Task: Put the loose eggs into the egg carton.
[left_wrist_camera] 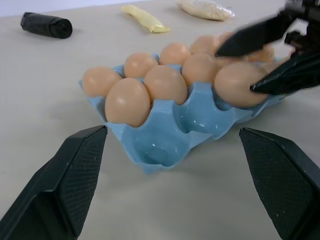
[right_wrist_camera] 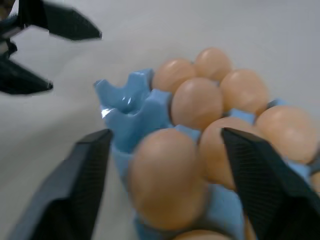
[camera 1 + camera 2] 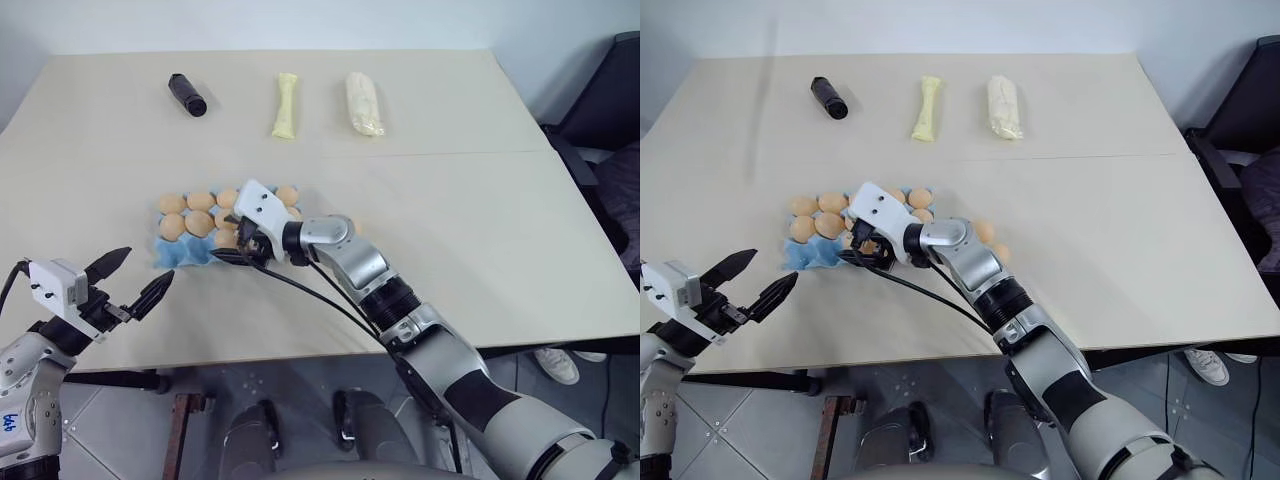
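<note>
Beige desk [image 3: 450, 230] carries the egg carton [image 1: 165, 140]. I see my right end effector [image 2: 165, 165] released around an egg [image 2: 167, 177]; left end effector [image 3: 135, 280] spread, empty.

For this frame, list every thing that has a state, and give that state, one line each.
egg carton: flat on the table, most cups filled, near corner cups empty.
eggs in the carton: seated in cups.
egg between the right gripper's fingers: sitting in a cup, fingers apart on either side.
loose eggs: lying on the table beside the carton.
left gripper: open, empty.
right gripper: open over the carton.
black cylinder: lying on its side.
</note>
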Controlling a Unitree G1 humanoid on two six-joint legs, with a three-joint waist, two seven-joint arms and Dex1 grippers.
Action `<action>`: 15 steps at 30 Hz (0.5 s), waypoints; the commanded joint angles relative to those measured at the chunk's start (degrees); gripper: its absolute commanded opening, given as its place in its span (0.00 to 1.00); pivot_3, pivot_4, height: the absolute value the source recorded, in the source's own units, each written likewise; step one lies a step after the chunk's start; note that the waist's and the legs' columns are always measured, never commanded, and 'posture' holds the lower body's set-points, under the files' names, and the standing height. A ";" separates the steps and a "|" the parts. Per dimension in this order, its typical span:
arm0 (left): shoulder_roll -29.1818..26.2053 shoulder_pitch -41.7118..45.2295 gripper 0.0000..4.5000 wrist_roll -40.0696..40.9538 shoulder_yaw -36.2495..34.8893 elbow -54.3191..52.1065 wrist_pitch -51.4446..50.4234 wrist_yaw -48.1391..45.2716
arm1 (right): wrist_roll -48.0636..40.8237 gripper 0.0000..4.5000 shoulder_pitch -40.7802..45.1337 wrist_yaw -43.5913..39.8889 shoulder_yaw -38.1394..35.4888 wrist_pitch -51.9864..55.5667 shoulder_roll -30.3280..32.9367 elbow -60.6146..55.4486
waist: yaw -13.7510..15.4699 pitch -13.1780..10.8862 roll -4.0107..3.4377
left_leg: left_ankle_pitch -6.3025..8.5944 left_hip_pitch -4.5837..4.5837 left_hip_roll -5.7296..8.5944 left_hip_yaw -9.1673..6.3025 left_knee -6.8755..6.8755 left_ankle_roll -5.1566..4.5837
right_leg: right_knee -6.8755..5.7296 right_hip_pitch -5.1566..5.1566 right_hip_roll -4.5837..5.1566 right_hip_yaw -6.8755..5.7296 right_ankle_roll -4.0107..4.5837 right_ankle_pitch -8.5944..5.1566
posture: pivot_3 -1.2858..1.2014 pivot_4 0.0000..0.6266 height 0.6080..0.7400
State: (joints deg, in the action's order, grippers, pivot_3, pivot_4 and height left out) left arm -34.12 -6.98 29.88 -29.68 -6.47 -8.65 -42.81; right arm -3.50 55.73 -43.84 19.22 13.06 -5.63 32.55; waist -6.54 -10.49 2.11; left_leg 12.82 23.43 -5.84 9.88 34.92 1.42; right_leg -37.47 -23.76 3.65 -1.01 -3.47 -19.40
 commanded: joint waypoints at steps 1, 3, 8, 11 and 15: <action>-0.42 0.59 1.00 0.52 1.23 -2.19 0.94 -1.62 | -3.31 0.99 -1.42 -3.49 -3.27 -0.46 3.58 -10.10 | 0.14 0.00 0.00 | 0.01 0.01 0.00 0.00 -0.01 0.01 | 0.00 -0.01 0.00 -0.02 0.00 0.00 | 0.52 0.24 1.00; -0.92 0.78 1.00 -0.19 2.84 -2.72 1.44 -2.92 | -5.27 0.99 -5.30 -5.77 -5.22 0.27 7.99 -17.16 | 0.48 0.01 0.02 | 0.04 0.02 0.00 -0.02 -0.04 0.02 | 0.02 0.00 0.00 -0.06 0.00 0.00 | 0.52 0.24 1.00; -1.75 2.62 1.00 -2.08 7.28 -3.55 2.60 -5.18 | -10.46 0.99 -18.07 -9.86 -11.09 2.11 20.06 -31.46 | 1.81 0.01 0.01 | 0.21 0.05 0.01 -0.05 0.00 -0.05 | 0.24 0.09 0.06 -0.21 -0.02 0.00 | 0.52 0.24 1.00; -2.11 4.58 1.00 -2.29 10.27 -3.66 2.05 -6.86 | -12.86 0.99 -26.41 -11.56 -15.82 0.13 26.54 -35.92 | 1.84 -0.02 -0.03 | 0.23 0.07 0.01 0.02 0.00 -0.10 | 0.40 0.11 0.05 -0.20 -0.02 0.00 | 0.52 0.24 1.00; -2.29 7.30 1.00 -2.52 13.60 -2.90 1.68 -9.01 | -13.72 0.99 -35.34 -12.38 -21.01 -4.06 32.50 -36.69 | 1.50 -0.03 -0.04 | 0.19 -0.03 -0.01 0.15 0.02 -0.16 | 0.45 0.18 -0.11 -0.12 -0.02 0.00 | 0.52 0.24 1.00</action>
State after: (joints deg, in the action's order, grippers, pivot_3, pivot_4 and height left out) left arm -35.82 -0.23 27.34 -16.66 -8.34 -7.38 -50.78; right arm -15.71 21.35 -55.52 0.30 12.11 25.96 -1.83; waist -5.04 -10.52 2.07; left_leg 12.99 23.36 -5.83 10.05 34.95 1.22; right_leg -37.04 -23.57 3.52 -1.11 -3.48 -19.40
